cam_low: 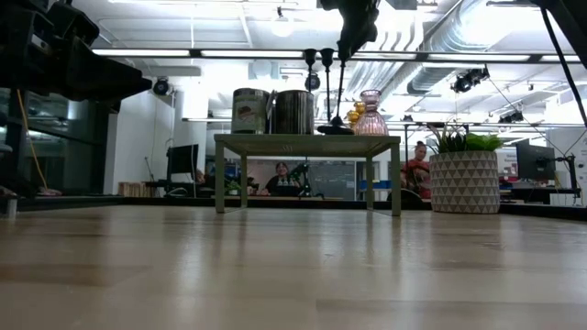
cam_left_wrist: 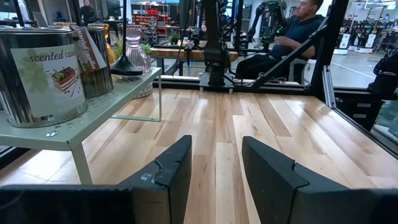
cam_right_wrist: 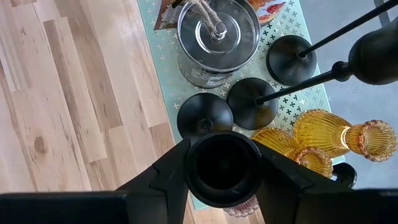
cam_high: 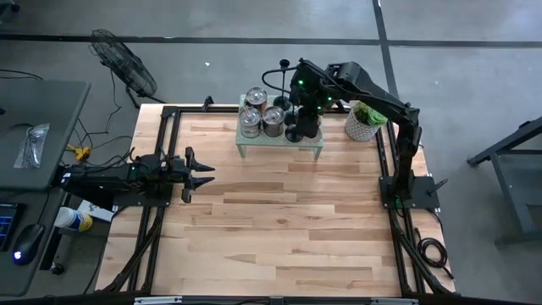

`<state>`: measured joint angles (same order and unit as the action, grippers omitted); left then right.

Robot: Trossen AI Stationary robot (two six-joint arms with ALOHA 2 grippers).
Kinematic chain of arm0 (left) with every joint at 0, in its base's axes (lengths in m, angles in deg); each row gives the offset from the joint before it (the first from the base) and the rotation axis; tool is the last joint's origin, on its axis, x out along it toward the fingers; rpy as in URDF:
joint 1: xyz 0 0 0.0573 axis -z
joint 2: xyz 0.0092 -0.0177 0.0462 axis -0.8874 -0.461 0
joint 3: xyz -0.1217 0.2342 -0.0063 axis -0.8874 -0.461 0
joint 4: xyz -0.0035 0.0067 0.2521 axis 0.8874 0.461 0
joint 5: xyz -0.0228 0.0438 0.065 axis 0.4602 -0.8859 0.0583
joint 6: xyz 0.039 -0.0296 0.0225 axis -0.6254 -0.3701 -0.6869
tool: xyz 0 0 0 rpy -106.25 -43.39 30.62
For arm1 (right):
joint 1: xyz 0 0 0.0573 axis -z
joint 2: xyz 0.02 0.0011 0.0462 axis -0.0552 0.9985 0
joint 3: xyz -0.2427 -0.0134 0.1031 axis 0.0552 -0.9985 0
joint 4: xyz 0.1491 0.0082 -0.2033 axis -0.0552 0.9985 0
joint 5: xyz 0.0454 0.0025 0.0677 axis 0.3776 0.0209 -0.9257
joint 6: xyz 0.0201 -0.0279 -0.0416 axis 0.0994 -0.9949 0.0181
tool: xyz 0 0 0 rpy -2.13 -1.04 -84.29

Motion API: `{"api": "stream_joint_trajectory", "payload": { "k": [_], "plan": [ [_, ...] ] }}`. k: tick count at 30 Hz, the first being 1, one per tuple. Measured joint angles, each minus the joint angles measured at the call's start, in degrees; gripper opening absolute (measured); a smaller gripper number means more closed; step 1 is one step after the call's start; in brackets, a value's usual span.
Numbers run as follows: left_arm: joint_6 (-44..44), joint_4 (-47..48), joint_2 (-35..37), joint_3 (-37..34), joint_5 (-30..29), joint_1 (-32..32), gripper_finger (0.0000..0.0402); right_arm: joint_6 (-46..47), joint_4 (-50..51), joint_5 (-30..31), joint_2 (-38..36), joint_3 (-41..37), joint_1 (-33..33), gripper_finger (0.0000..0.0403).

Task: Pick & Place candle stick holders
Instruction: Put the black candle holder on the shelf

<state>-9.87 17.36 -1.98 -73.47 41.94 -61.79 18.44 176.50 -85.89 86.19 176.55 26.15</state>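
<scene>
I've got the right gripper (cam_right_wrist: pixel 224 171) part open round the cup top of a black candlestick (cam_right_wrist: pixel 224 163), its base (cam_right_wrist: pixel 204 116) on the pale green rack (cam_high: pixel 279 140) by the table's far edge, w/ two more black sticks (cam_right_wrist: pixel 251 103), silver tins (cam_high: pixel 263 114) & amber glass holders (cam_right_wrist: pixel 323 134). Left gripper (cam_left_wrist: pixel 214 168) hangs near the left edge, fingers part open, nothing in them.

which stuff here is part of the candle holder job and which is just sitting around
Job: black candlestick between the right gripper's fingers; two black candlesticks; amber glass holders; pink glass holder; silver tins.
Bystanders: green rack, potted plant, parked left gripper.
</scene>
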Motion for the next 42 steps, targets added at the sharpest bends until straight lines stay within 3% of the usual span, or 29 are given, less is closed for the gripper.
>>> {"api": "stream_joint_trajectory", "payload": {
  "k": [26,42],
  "plan": [
    [0.0,0.0,0.0,0.0,0.0,0.0,0.0138,-0.6,-0.6,0.0,0.0,0.0,0.0,0.0147],
    [0.0,0.1,0.0,0.0,0.0,0.0,0.0138,0.2,-2.2,0.9,1.7,-0.1,0.8,0.0217]
  ]
}}
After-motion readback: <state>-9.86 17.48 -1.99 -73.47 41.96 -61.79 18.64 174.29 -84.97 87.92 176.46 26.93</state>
